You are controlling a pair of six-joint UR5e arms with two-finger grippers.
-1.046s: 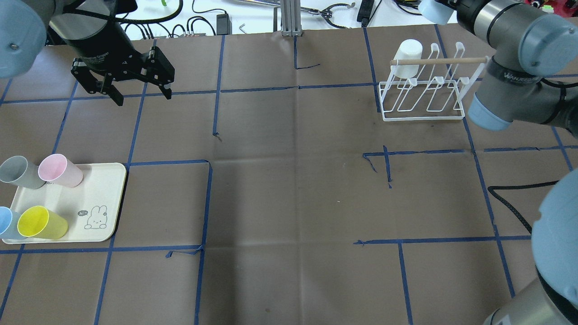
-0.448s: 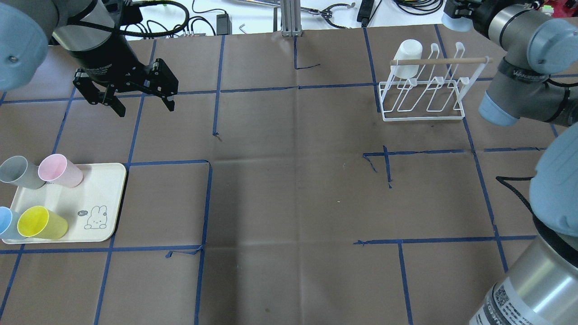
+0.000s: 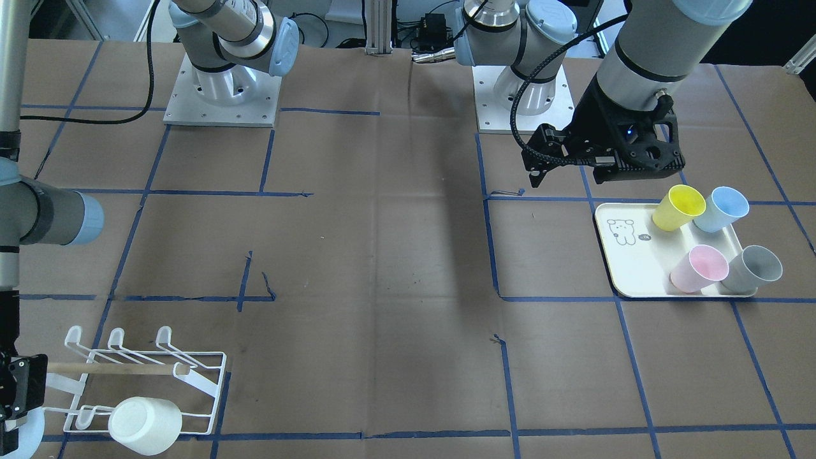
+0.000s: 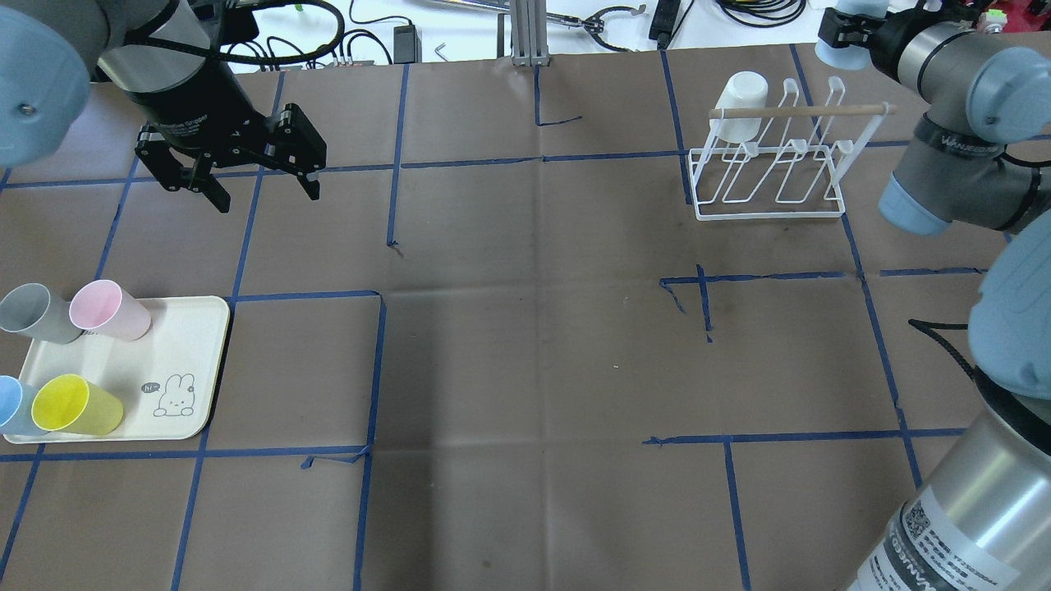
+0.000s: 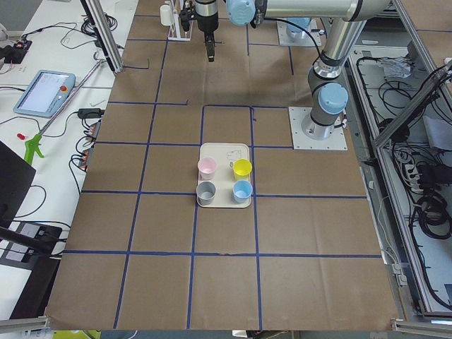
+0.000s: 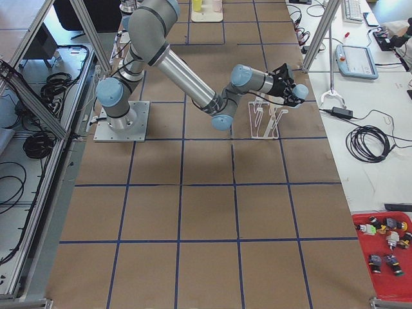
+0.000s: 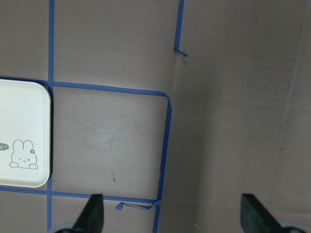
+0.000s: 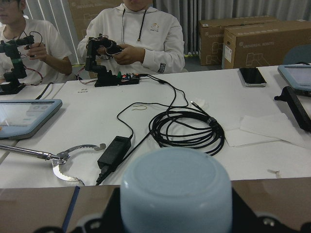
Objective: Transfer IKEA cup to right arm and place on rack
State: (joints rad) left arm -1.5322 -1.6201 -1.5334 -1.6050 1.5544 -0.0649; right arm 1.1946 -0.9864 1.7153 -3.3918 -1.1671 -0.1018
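Note:
My right gripper (image 4: 846,29) is shut on a pale blue cup (image 8: 175,189), held up at the table's far edge, beyond the right end of the white wire rack (image 4: 772,164). The cup shows bottom-first in the right wrist view and at the lower left corner of the front view (image 3: 19,440). A white cup (image 4: 741,103) hangs on the rack's left end. My left gripper (image 4: 263,185) is open and empty, above the table behind the cream tray (image 4: 189,328). On the tray stand grey (image 4: 33,312), pink (image 4: 107,310), blue (image 4: 12,406) and yellow (image 4: 74,405) cups.
Brown paper with blue tape lines covers the table (image 4: 534,328). Cables and tools lie on the white bench (image 8: 184,126) past the far edge, where two people sit. A metal post (image 4: 525,33) stands at the far middle edge.
The right arm has swung to the right with the blue cup, closer to the rack's far side. The left gripper has shifted slightly nearer, still open.

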